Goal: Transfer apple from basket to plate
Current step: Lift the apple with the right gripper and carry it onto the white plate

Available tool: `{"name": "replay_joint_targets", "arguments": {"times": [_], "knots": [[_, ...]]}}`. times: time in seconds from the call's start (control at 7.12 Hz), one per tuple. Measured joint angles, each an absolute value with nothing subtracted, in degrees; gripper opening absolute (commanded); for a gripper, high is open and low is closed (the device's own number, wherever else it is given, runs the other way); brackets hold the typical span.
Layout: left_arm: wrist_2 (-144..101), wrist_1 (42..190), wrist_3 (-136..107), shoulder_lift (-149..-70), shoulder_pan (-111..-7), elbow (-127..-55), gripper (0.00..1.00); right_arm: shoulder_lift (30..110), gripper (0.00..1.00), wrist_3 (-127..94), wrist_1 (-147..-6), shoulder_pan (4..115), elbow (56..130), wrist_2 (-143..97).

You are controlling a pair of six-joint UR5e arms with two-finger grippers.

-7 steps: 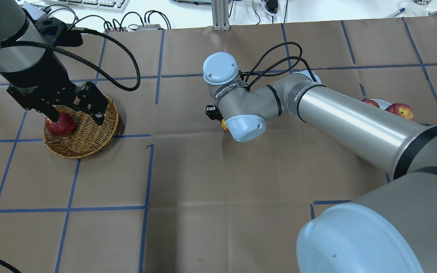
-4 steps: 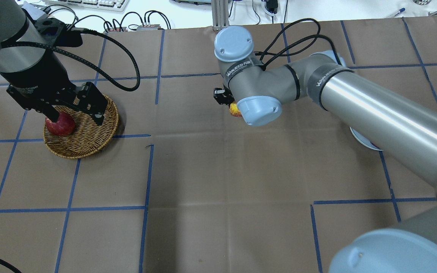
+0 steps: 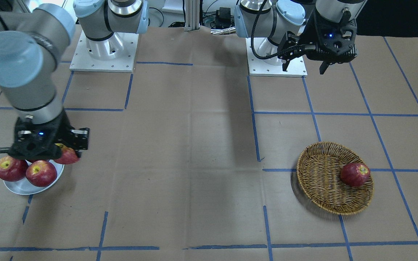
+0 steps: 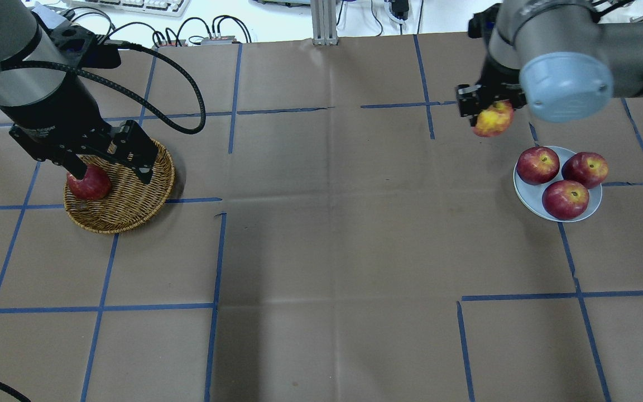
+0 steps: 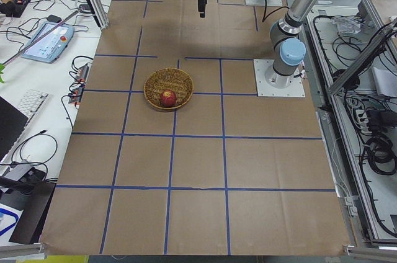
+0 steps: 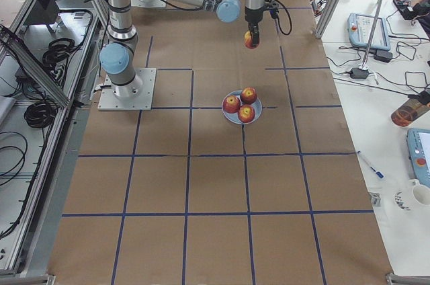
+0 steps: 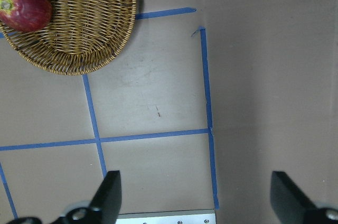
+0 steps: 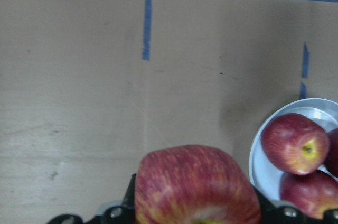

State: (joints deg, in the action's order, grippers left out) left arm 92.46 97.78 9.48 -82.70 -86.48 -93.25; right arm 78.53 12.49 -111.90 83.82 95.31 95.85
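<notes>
Black right gripper (image 4: 488, 111) clamps the apple (image 8: 196, 187) in the air over the brown table (image 4: 321, 251), just beside the plate (image 4: 525, 195), which carries three darker apples (image 4: 565, 199). Well apart, the left gripper (image 4: 112, 164) hangs wide open off to the side of the basket (image 4: 132, 206), where one red apple (image 4: 88, 184) lies.

Three dark-red apples (image 4: 565, 199) crowd the plate (image 4: 524, 195) toward the worktop's (image 4: 321, 251) right edge, leaving only a bare strip on its middle-facing side. Open worktop runs to the basket (image 4: 132, 209) toward the left edge, which holds one red apple (image 4: 88, 184).
</notes>
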Motion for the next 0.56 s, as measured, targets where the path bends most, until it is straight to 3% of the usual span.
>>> {"name": "replay_joint_targets", "arguments": {"times": [0.56], "knots": [[92.32,97.38,9.49,-82.60,-86.46,-93.88,0.99,78.60,0.62,36.86,-115.55,66.35,101.51,92.18]]}}
